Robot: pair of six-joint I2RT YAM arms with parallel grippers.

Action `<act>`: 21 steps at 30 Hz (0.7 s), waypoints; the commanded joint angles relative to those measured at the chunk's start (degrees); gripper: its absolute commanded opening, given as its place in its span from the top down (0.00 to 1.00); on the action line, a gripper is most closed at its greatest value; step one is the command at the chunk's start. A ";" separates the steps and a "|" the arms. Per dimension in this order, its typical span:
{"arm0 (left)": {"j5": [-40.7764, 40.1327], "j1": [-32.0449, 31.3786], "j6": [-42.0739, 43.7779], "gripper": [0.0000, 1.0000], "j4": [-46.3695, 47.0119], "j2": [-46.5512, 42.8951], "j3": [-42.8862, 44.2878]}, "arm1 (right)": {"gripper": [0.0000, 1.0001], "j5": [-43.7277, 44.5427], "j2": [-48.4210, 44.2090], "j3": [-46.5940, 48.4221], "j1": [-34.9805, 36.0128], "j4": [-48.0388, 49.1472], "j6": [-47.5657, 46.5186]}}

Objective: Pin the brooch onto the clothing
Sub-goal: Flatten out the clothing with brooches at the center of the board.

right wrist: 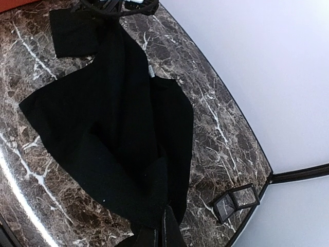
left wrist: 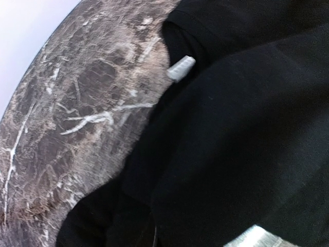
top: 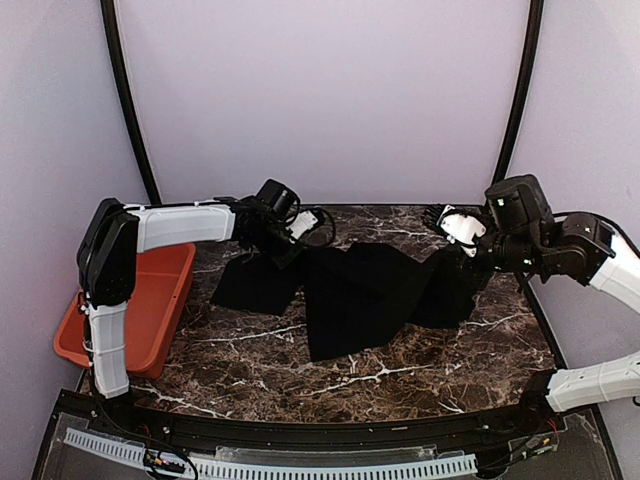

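Observation:
The clothing (top: 355, 290) is a black T-shirt lying crumpled across the middle of the marble table (top: 250, 370). My left gripper (top: 278, 248) is at its left end. In the left wrist view its dark fingers sit close together among black folds (left wrist: 241, 144), and they appear shut on the cloth. A white neck label (left wrist: 181, 68) pokes out of the collar. My right gripper (right wrist: 164, 234) is shut on the shirt's right edge (right wrist: 128, 154); in the top view it is (top: 468, 265). The brooch is out of view.
A small black-framed clear box (right wrist: 236, 203) sits on the marble near the back right edge, just beyond the shirt. An orange tray (top: 150, 300) hangs off the table's left side under the left arm. Bare marble runs along the front (top: 330, 390).

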 commanded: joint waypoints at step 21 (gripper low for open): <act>1.30 0.77 -6.54 0.29 -11.09 -19.10 -16.09 | 0.22 -1.72 -0.75 2.19 13.55 -8.04 -1.37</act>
